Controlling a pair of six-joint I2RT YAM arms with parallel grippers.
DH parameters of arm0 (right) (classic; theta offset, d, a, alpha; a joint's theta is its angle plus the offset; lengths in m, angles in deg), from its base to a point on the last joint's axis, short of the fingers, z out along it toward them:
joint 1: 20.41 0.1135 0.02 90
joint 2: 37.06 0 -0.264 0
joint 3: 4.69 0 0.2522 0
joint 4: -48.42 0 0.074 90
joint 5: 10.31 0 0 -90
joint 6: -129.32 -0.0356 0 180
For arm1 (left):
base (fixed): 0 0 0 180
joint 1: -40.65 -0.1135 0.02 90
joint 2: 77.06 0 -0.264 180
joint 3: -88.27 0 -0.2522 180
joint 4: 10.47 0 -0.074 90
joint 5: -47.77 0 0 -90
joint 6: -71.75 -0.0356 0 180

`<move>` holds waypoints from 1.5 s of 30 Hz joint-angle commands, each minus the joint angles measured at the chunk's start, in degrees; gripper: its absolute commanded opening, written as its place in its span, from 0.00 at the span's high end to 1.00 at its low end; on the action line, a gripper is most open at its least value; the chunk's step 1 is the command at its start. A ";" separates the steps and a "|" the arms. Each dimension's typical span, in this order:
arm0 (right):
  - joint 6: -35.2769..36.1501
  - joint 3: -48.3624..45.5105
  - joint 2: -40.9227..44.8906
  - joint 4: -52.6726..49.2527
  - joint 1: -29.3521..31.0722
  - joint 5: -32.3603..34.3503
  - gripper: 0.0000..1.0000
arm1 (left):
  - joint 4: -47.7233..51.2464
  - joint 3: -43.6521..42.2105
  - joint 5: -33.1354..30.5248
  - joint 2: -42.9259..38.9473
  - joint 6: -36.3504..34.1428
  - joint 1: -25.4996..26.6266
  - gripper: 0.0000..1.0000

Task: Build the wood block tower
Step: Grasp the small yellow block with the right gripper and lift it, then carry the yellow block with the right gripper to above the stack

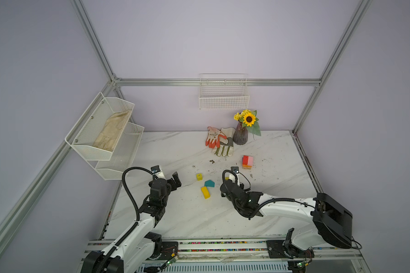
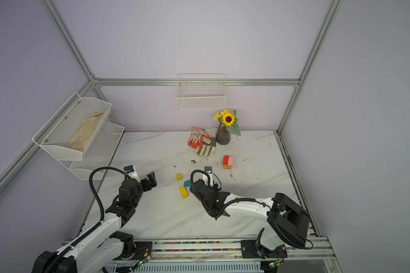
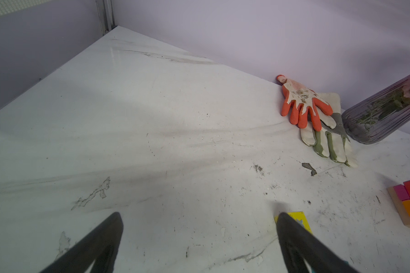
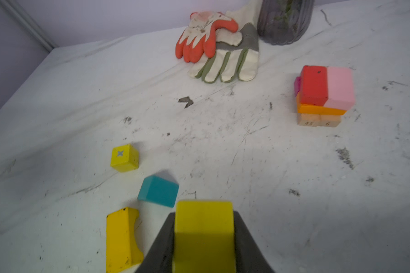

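The tower (image 1: 247,162) (image 4: 324,94) is a low stack right of centre: tan blocks at the base, orange above, red and pink on top, with magenta behind. Three loose wood blocks lie mid-table: a yellow cube (image 1: 199,176) (image 4: 124,157), a teal pentagon (image 1: 209,183) (image 4: 158,191) and a yellow arched bar (image 1: 205,192) (image 4: 122,238). My right gripper (image 4: 204,214) (image 1: 227,178) is shut on a yellow block (image 4: 204,236), just right of the teal piece. My left gripper (image 3: 199,215) (image 1: 175,179) is open over bare table, left of the yellow cube (image 3: 302,218).
Two work gloves (image 1: 219,141) and a dark vase with a sunflower (image 1: 240,136) stand at the back, beyond the tower. A wire basket (image 1: 223,97) hangs on the back wall. A mesh shelf rack (image 1: 104,132) juts out over the table's left edge.
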 commanded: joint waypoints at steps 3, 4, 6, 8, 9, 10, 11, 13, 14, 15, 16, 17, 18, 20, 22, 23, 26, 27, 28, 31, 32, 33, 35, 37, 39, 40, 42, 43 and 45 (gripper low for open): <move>3.58 -0.56 5.23 -1.48 -9.95 0.57 1.00 | -3.34 -0.95 0.74 0.03 -1.10 -0.31 0.00; 4.43 -0.14 5.44 -1.44 -11.97 0.46 1.00 | -3.46 -0.99 1.04 0.13 -1.18 -0.31 0.00; 5.80 1.00 4.81 -1.47 -16.06 -1.60 1.00 | -3.54 -0.95 1.54 0.15 -1.35 -0.31 0.00; 7.09 2.24 4.30 -1.17 -20.06 -4.99 1.00 | -3.71 -1.17 1.98 -0.13 -1.43 -0.31 0.00; 7.77 3.10 2.32 -1.05 -22.03 -6.66 1.00 | -4.10 -1.21 2.18 -0.13 -1.59 -0.31 0.00; 8.22 3.92 1.20 -1.04 -23.69 -7.65 1.00 | -4.33 -1.34 2.44 -0.09 -1.71 -0.31 0.00; 8.63 4.46 0.33 -1.05 -24.83 -8.40 1.00 | -4.51 -1.30 2.80 -0.05 -1.85 -0.29 0.01; 9.91 5.45 -1.74 -0.17 -26.95 -10.02 1.00 | -4.74 -1.21 3.48 0.13 -2.14 -0.31 0.00; 10.34 5.97 -2.87 -0.04 -27.81 -11.05 1.00 | -4.61 -1.22 3.76 0.21 -2.28 -0.31 0.00; 10.57 6.67 -4.14 -0.16 -28.80 -12.14 1.00 | -4.62 -1.21 3.93 0.09 -2.37 -0.31 0.01; 10.83 7.24 -5.22 0.13 -29.56 -13.16 1.00 | -4.67 -1.30 4.01 -0.04 -2.40 -0.31 0.00; 11.17 7.69 -6.11 0.46 -30.31 -14.13 1.00 | -4.81 -1.42 3.87 -0.04 -2.42 -0.31 0.00; 11.48 8.30 -7.10 0.64 -31.01 -15.40 1.00 | -5.08 -1.47 3.93 0.00 -2.42 -0.31 0.00; 12.15 9.28 -9.08 0.88 -32.15 -16.81 1.00 | -5.14 -1.30 4.25 0.37 -2.59 -0.27 0.00; 12.56 10.44 -10.97 0.84 -33.13 -17.77 1.00 | -5.02 -1.13 4.39 0.58 -2.56 -0.31 0.00; 12.72 10.91 -11.58 0.80 -33.52 -18.07 1.00 | -4.94 -1.13 4.40 0.49 -2.60 -0.31 0.00; 12.89 12.18 -13.13 0.89 -34.28 -18.54 1.00 | -5.02 -1.34 4.33 0.18 -2.60 -0.31 0.00; 13.00 12.49 -13.49 0.89 -34.32 -18.54 1.00 | -5.06 -1.30 4.40 0.23 -2.60 -0.31 0.00; 13.00 12.81 -13.84 0.77 -34.33 -18.31 1.00 | -5.14 -1.30 4.52 0.30 -2.59 -0.29 0.00; 12.75 13.34 -14.55 0.58 -34.40 -17.66 1.00 | -5.06 -1.30 4.55 0.31 -2.68 -0.31 0.00; 12.58 13.46 -14.72 0.47 -34.44 -17.53 1.00 | -5.03 -1.30 4.56 0.22 -2.58 -0.31 0.00; 12.41 13.63 -14.90 0.32 -34.39 -17.32 1.00 | -5.05 -1.34 4.60 0.14 -2.65 -0.31 0.00; 12.23 13.90 -15.34 0.14 -34.38 -16.53 1.00 | -5.09 -1.31 4.69 0.13 -2.69 -0.31 0.00; 11.86 14.46 -15.95 -0.62 -34.39 -15.11 1.00 | -5.09 -1.31 4.65 0.20 -2.71 -0.31 0.00; 11.78 14.94 -16.47 -0.99 -34.39 -14.44 1.00 | -5.04 -1.39 4.65 0.13 -2.63 -0.31 0.00; 11.77 15.18 -16.77 -1.21 -34.38 -13.83 1.00 | -5.07 -1.39 4.80 0.13 -2.69 -0.31 0.00; 11.73 15.75 -17.31 -1.95 -34.39 -12.80 1.00 | -5.09 -1.40 4.79 0.18 -2.77 -0.25 0.00; 11.68 15.89 -17.55 -2.17 -34.46 -12.50 1.00 | -5.07 -1.39 4.86 0.13 -2.77 -0.28 0.00; 11.58 16.35 -18.00 -2.30 -34.39 -12.30 1.00 | -5.06 -1.39 4.80 0.13 -2.75 -0.26 0.00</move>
